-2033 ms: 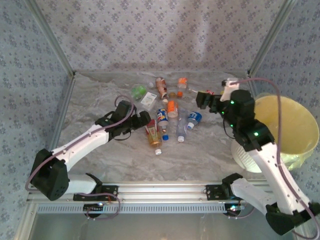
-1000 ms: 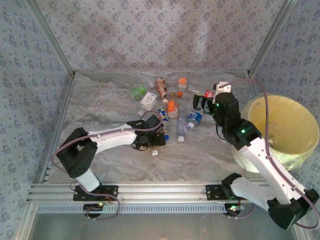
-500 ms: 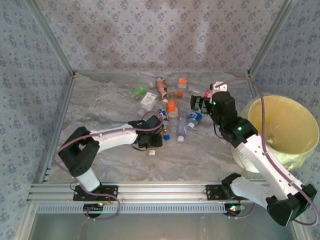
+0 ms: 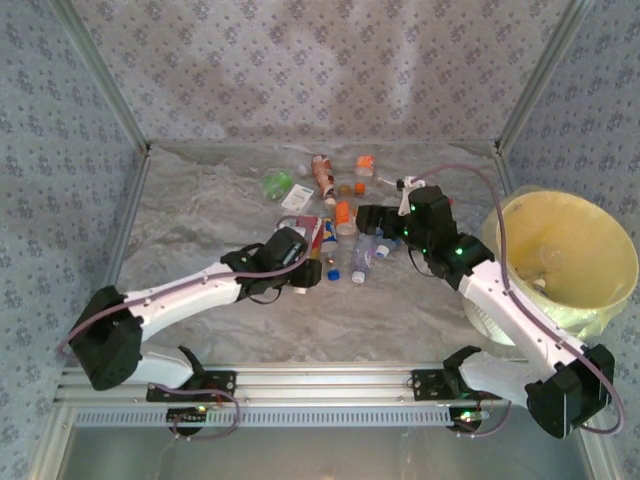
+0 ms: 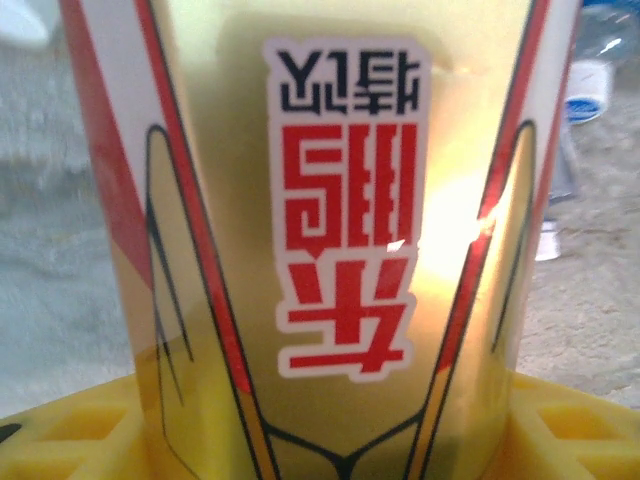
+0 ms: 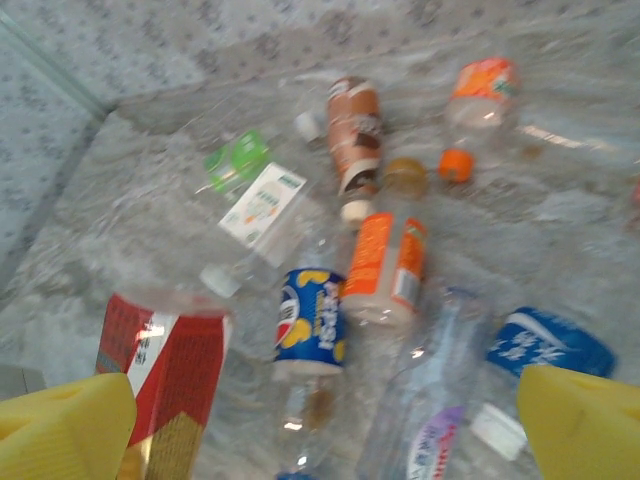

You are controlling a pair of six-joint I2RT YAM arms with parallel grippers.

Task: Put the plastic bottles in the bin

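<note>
Near the middle of the desk [image 4: 200, 225] we find the left jaws closed on a red-and-gold bottle [image 5: 340, 200]. In the left wrist view its label stands between the two yellow pads [image 5: 70, 435], which touch it on either side at the bottom of the picture. The label print reads upside down to that camera.

We note the right jaws spread wide with nothing between them. Their yellow fingers [image 6: 65, 425] sit in the lower corners of the right wrist view, above the loose bottles and touching none.

The other plastic bottles lie on their sides in a loose cluster on the desk:
- orange-label bottle [image 6: 385, 265], just beside the blue-label bottle [image 6: 310, 320]
- clear bottle [image 6: 430, 400] and blue-wrapped bottle [image 6: 545, 345], nearest the right jaws
- brown bottle [image 6: 355, 130], green bottle [image 6: 235, 160], white-label bottle [image 6: 262, 205] and orange-capped bottle [image 6: 480, 95], toward the far side

The bin [image 4: 600, 225], white with a pale yellow liner, stands at the right edge of the desk, well apart from the cluster.
</note>
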